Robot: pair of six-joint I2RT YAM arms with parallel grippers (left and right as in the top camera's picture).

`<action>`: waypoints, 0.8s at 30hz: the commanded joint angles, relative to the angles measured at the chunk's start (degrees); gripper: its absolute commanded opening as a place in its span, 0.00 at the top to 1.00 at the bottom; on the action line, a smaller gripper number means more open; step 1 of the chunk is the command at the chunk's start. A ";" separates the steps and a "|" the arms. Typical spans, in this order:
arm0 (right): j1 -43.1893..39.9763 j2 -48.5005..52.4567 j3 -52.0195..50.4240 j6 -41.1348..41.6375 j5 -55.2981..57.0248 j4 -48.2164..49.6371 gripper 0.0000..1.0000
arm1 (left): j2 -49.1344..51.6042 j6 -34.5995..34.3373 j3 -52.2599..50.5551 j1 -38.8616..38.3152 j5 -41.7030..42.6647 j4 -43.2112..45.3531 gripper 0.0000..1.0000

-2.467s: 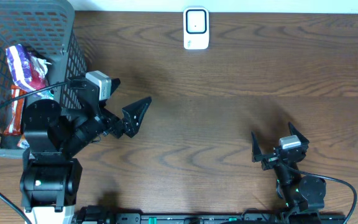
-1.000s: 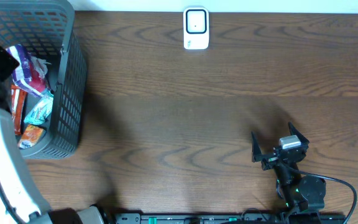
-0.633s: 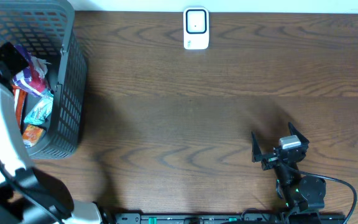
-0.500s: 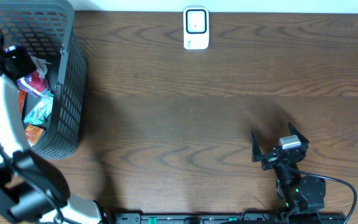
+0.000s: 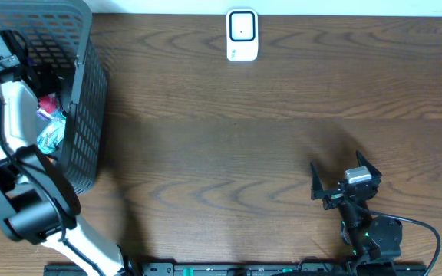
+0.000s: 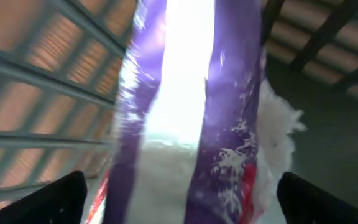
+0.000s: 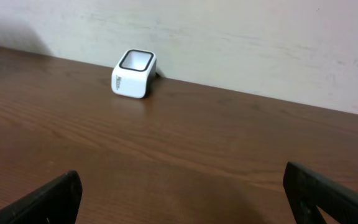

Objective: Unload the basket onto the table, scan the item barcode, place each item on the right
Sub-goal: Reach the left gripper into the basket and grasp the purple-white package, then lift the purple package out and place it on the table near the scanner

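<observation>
wood table fills most of my overhead view. grey mesh basket sits at its far left corner. my left arm goes up over the near rim and dips inside.

the left gripper is down in the basket with its fingers spread wide. the purple-and-white packet is right in front of it, filling the wrist view between the two fingertips, against the basket wall. it's lined up in the gap, not clamped. can't tell if a finger touches it.

from overhead the arm hides most of that packet. a teal packet shows just beside it.

right gripper sits near the front right edge, fingers apart, holding nothing.

the white scanner stands at the far edge mid-table, well apart from the basket.
</observation>
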 commanded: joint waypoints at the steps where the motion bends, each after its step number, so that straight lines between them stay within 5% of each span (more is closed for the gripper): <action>1: 0.13 0.07 -0.15 0.42 0.22 -0.07 0.01 | 3.04 0.76 1.05 -0.09 -0.31 -0.26 0.23; 3: 0.13 0.07 -0.15 0.42 0.22 -0.07 0.01 | 2.91 0.74 1.05 -0.09 -0.31 0.00 0.49; 9: 0.13 0.07 -0.15 0.42 0.22 -0.07 0.01 | -2.03 0.70 1.14 -0.09 -0.31 1.14 0.92; 18: 0.13 0.07 -0.15 0.42 0.22 -0.07 0.01 | -22.75 -7.82 1.16 -0.09 -0.09 3.93 0.93; 24: 0.13 0.07 -0.15 0.42 0.22 -0.07 0.01 | -38.38 -24.98 1.16 -1.18 0.39 5.44 0.93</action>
